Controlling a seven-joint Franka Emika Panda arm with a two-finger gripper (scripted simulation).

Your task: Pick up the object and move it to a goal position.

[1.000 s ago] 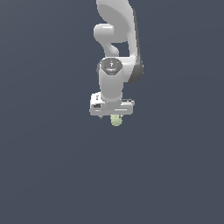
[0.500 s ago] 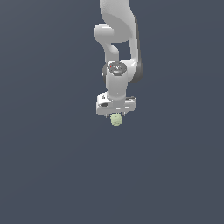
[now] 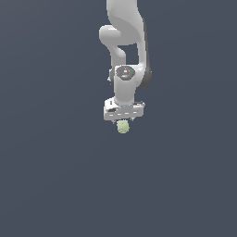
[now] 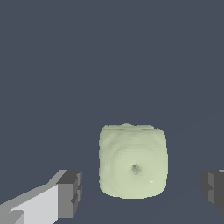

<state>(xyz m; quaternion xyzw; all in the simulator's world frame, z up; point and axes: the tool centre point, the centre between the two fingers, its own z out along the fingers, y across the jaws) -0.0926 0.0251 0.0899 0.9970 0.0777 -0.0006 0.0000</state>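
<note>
Emptiness fills the exterior view's left: a flat slate-grey ground with nothing standing on it. Toward the middle comes one white-grey robot arm (image 3: 124,41), reaching down from the upper edge, with one round joint cap facing the camera and one white gripper bar (image 3: 123,111) set crosswise at its lower end. One gripper (image 3: 123,121) hangs beneath that bar. Directly under the bar sits one object (image 3: 122,127), a small pale yellow-green lump, much narrower than the bar and about centred on it. The exterior view's right is the same plain grey again.

In the wrist view there are two dark grey fingertips (image 4: 69,193), one on either side of the object (image 4: 133,161), which shows as a rounded, faintly ridged block with a small dimple in its middle. Grey ground shows between each fingertip and the lump, so the jaws stand spread apart and touch neither side of it. The gripper (image 4: 142,189) thus straddles the object without clasping it. Whether the lump rests on the ground cannot be told.
</note>
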